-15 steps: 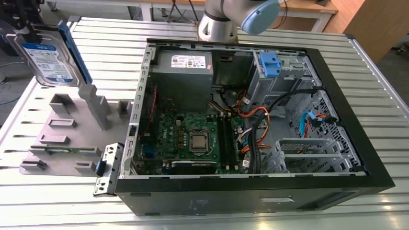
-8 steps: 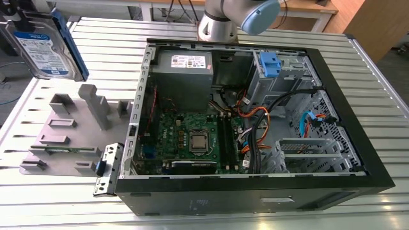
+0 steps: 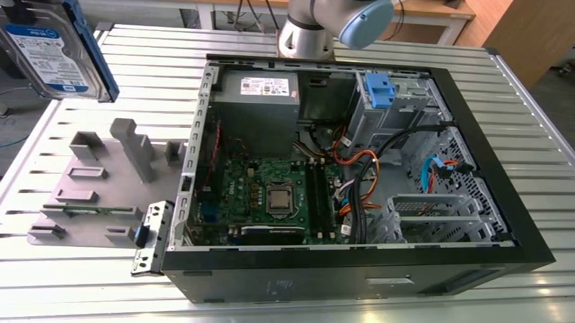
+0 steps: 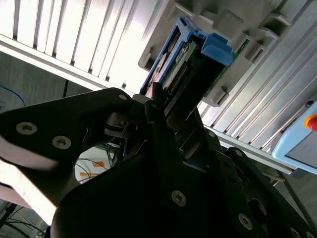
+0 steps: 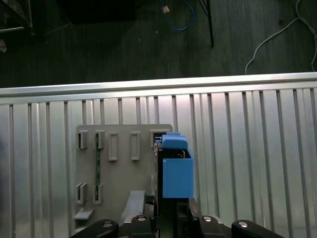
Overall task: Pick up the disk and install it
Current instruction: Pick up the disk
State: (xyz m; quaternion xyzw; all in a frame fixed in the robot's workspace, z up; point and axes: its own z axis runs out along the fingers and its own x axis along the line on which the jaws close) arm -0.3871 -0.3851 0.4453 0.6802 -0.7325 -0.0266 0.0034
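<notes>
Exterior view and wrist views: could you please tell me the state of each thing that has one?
Disk: held aloft in the jaws, outside the case.
Gripper: shut on the disk.
Case: lying on its side, open.
Fixture: lying flat, below the disk.

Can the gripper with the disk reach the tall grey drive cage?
Probably yes: the disk hangs clear beside the open case, nothing covers the drive cage; black cables run just beside it.
</notes>
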